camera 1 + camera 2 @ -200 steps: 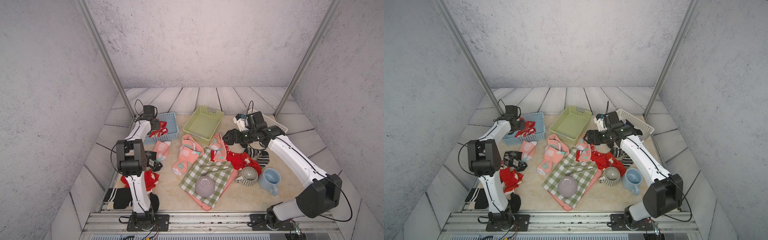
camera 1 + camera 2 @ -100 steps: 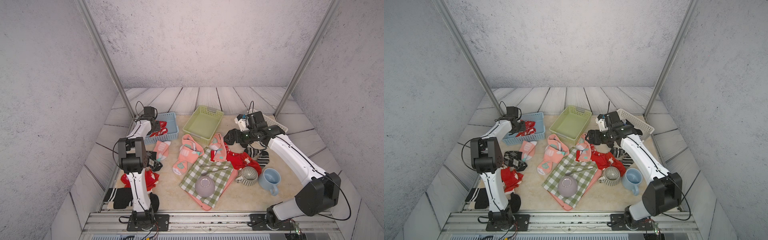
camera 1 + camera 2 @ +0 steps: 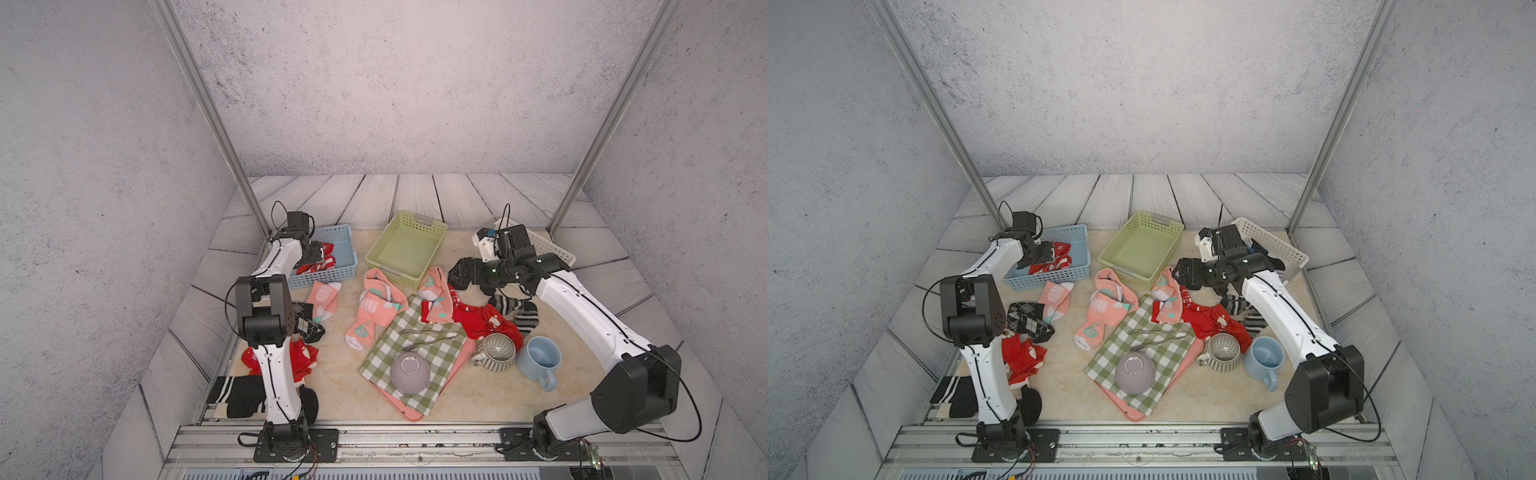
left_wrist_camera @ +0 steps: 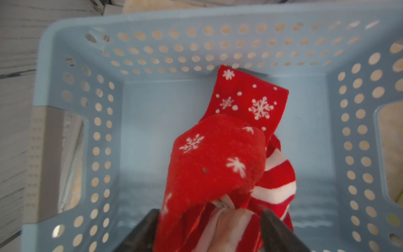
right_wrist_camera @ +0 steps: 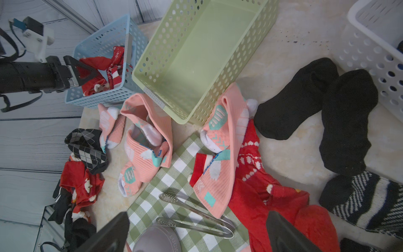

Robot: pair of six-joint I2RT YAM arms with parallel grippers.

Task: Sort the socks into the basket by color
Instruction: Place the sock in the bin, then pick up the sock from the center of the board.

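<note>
Checked cloth (image 3: 384, 355), tongs (image 3: 430, 335), upside-down bowl (image 3: 409, 374), striped mug (image 3: 497, 353), blue mug (image 3: 540, 360).

Red snowflake and striped socks (image 4: 218, 161): crumpled in the blue basket (image 3: 343, 268), at ten o'clock.
Pink socks (image 3: 376, 307): several lying loose at centre, just before the green basket (image 3: 395, 279) at twelve.
Loose red socks (image 3: 478, 322): at three; red heap (image 3: 305, 359) at eight.
Striped dark socks (image 3: 517, 309): at three.
Argyle sock (image 3: 307, 326): at nine.

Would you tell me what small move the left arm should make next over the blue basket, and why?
Probably lift the left gripper straight up, clear of the blue basket. Its jaws stand apart, and the red snowflake sock hangs loosely between them, draped over a red striped sock inside the basket, so the drop looks done.
</note>
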